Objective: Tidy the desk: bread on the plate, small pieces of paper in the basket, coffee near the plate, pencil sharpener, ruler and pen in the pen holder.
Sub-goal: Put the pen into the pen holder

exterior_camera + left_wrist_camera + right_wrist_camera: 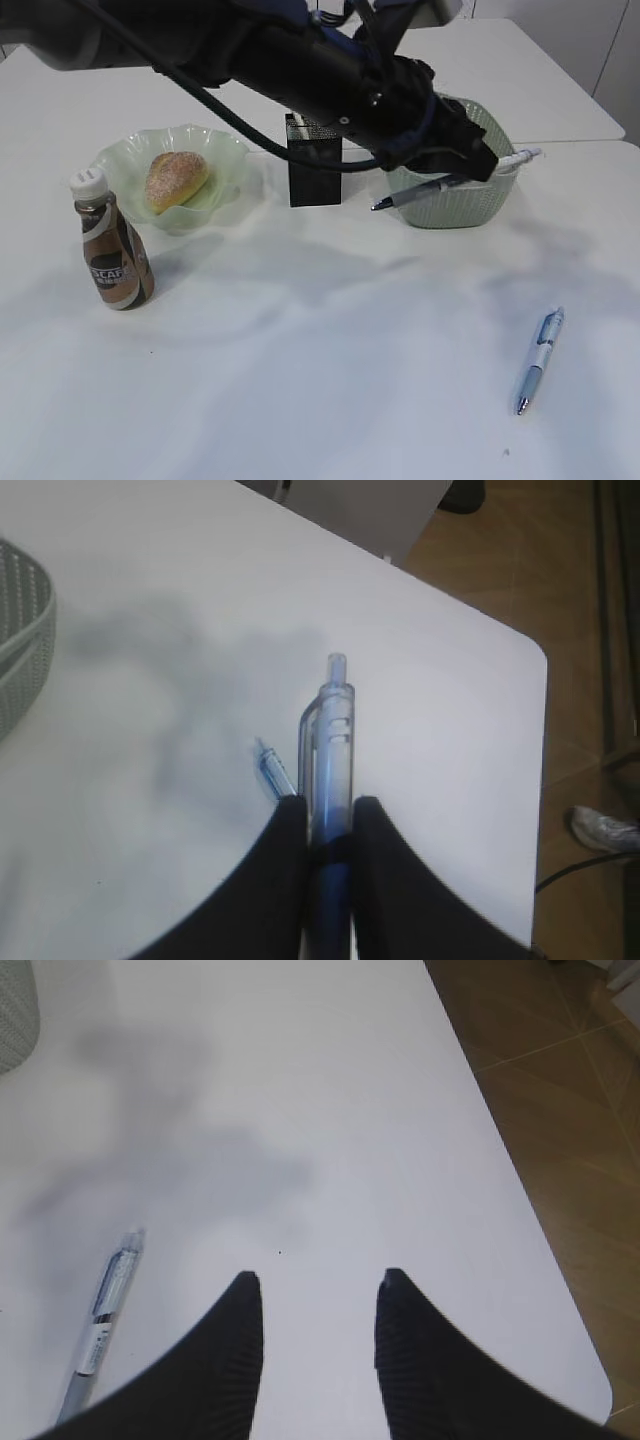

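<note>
Blue-barrelled pen [455,183] is what your left end effector [330,825] is grasping, seemingly just above the basket [452,205] front; you are carrying it toward the pen holder [314,165] left of the basket. Right end effector [318,1305] is hanging released.

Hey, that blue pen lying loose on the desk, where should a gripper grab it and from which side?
Grip the pen mid-barrel, coming straight down, jaws across its width. It lies flat on the bare desk, so only its long sides offer a pinch.
</note>
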Controlling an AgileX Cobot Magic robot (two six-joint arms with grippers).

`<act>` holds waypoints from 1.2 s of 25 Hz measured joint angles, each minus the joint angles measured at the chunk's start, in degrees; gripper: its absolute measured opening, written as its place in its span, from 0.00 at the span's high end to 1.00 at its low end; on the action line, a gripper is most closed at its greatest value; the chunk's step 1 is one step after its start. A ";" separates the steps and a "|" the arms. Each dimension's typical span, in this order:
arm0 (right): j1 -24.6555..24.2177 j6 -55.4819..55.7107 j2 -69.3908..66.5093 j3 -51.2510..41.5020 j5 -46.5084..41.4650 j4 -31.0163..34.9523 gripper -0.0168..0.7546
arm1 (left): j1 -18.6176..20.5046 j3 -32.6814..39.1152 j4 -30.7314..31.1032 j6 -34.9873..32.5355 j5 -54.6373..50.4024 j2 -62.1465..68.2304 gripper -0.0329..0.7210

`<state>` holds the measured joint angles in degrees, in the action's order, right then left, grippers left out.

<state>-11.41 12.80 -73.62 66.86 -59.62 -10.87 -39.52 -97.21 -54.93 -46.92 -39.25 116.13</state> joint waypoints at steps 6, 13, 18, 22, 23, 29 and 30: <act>0.00 0.00 0.00 0.00 0.04 0.00 0.57 | 5.92 0.00 -9.79 -2.82 -4.17 -0.33 0.88; 0.00 0.00 0.00 0.00 0.04 0.00 0.57 | 13.74 0.00 -18.69 -11.86 -10.08 -0.33 0.88; 0.00 0.00 0.00 0.00 0.04 0.09 0.57 | 18.53 0.00 -22.41 -23.63 -10.22 -0.33 0.88; 0.00 0.00 0.00 0.00 0.13 0.09 0.59 | 19.84 0.00 -26.96 -31.14 -5.13 -0.33 0.88; 0.00 0.00 0.00 0.00 0.13 0.22 0.59 | 19.83 0.00 -28.29 -32.02 -2.44 -0.33 0.88; 0.00 0.00 0.00 0.00 0.13 0.22 0.58 | 19.95 0.00 -35.10 -33.42 8.94 -0.33 0.88; 0.00 0.00 0.00 0.00 0.13 0.22 0.58 | 19.95 0.00 -35.36 -33.52 10.16 -0.33 0.88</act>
<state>-11.41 12.80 -73.62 66.86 -59.48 -10.65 -19.57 -97.21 -90.28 -80.44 -29.09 115.80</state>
